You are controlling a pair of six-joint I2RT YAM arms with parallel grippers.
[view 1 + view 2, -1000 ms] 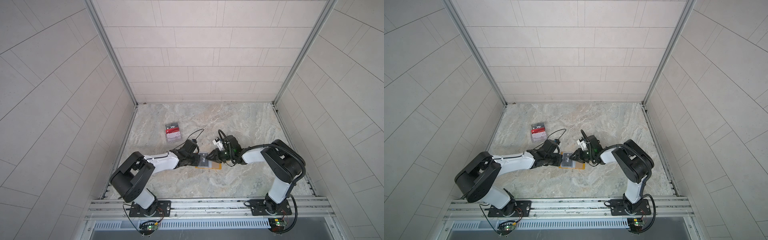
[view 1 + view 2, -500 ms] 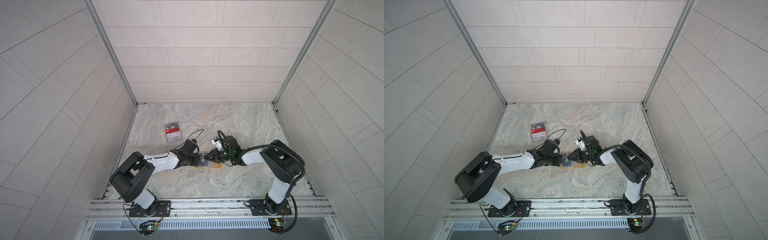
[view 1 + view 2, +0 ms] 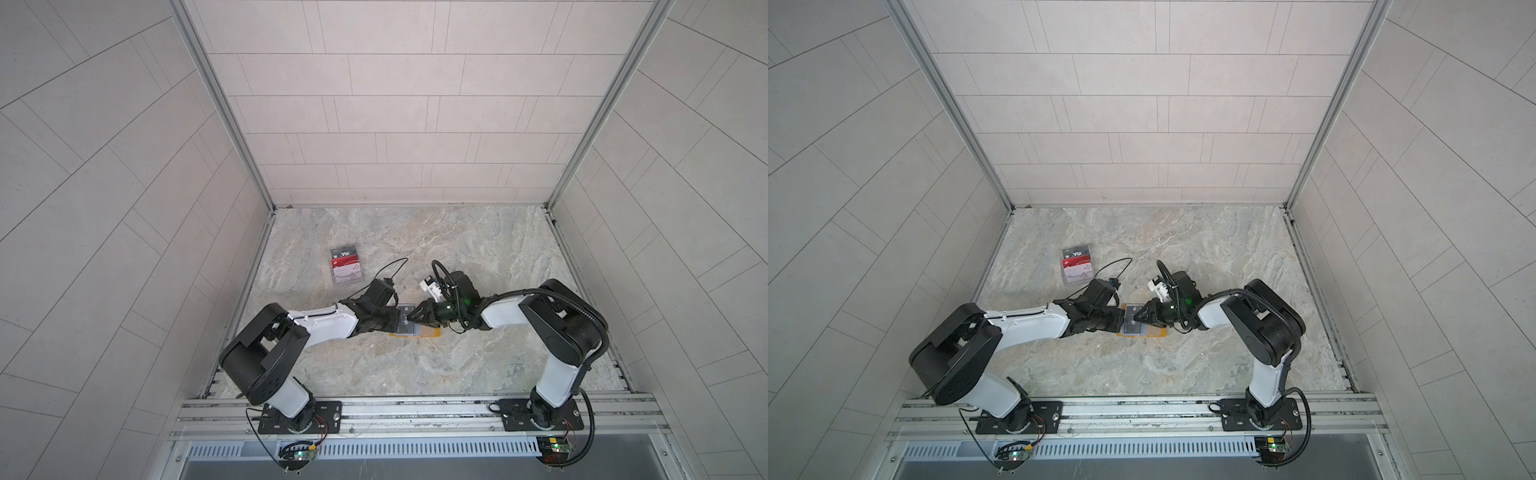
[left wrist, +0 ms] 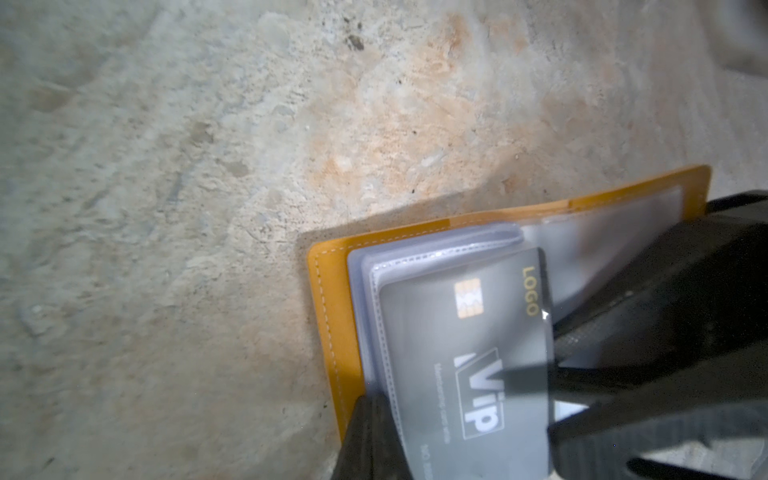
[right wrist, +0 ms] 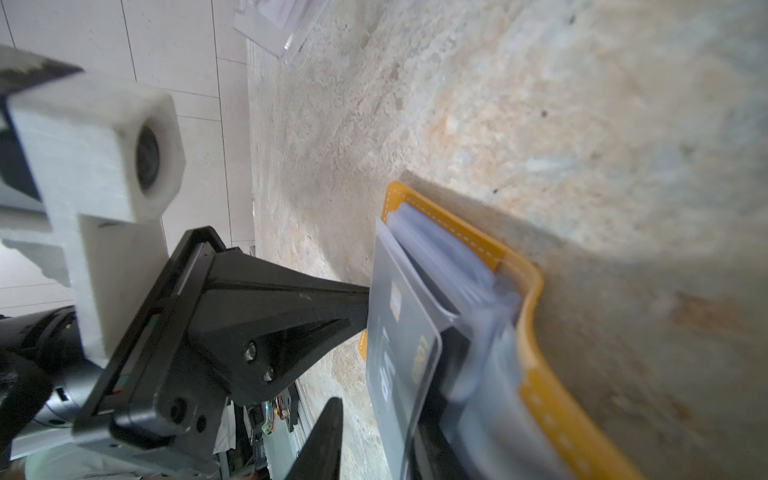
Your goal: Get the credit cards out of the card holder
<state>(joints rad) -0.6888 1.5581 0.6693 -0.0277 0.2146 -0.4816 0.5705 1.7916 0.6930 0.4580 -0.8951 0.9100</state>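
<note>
Since a second ago: the right gripper (image 3: 411, 319) has crept leftward over the holder (image 3: 432, 333), closer to the left gripper (image 3: 395, 318). Left arm and holder unchanged. The holder lies open on the table (image 3: 415, 249), front middle, between the two arms in both top views. The grey card (image 4: 457, 353), lettered "Vip", sits among the clear sleeves (image 4: 361, 291) on the holder's left half, with its "LOGO" end toward the right gripper. How far that end is out of its sleeve, cannot tell. Right wrist view: the card (image 5: 395, 353) is tilted up off the sleeves (image 5: 449, 266) stacked beneath it. Right jaws apart, straddling the card's free end, not clamped. One finger (image 5: 328, 432) is on the printed side with a strip of table showing between it and the card; the other is dark behind the card. Left jaws together. Their joined fingertips (image 5: 353, 303) reach the holder's outer edge, and the left wrist view shows a finger (image 4: 370, 436) bearing down there partway along the sleeves' side edge. A clear stand (image 3: 345, 266), with grey, red and white faces showing, stands well apart toward the table's far left.
</note>
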